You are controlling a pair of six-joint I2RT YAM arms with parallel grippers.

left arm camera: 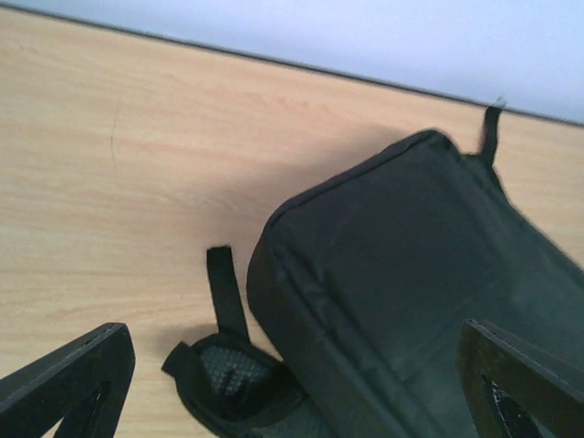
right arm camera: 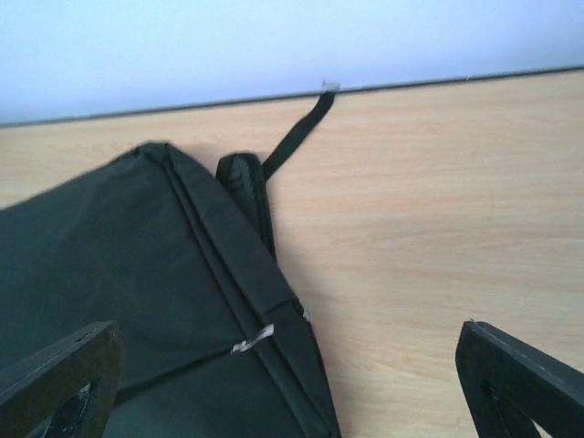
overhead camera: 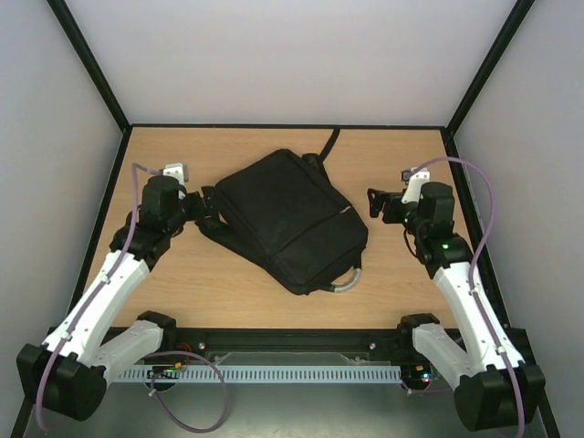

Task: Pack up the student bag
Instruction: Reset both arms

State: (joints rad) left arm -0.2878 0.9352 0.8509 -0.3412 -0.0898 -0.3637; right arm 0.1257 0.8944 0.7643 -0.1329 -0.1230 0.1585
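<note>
The student bag (overhead camera: 287, 219) is a large black backpack lying flat and slanted in the middle of the wooden table, with its grey curved handle (overhead camera: 347, 283) at the near right corner. My left gripper (overhead camera: 208, 203) hovers at the bag's left edge, open and holding nothing. In the left wrist view the bag (left arm camera: 420, 274) and a padded mesh strap end (left arm camera: 228, 374) lie between the open fingers (left arm camera: 82, 374). My right gripper (overhead camera: 374, 203) stands just right of the bag, open and empty. The right wrist view shows the bag's edge (right arm camera: 119, 274) with a small silver zipper pull (right arm camera: 253, 340).
A thin black strap (overhead camera: 328, 141) trails from the bag toward the table's back edge; the right wrist view shows the strap (right arm camera: 297, 132) too. White walls and a black frame (overhead camera: 119, 164) close the table on three sides. Bare wood (overhead camera: 228, 283) lies in front of the bag.
</note>
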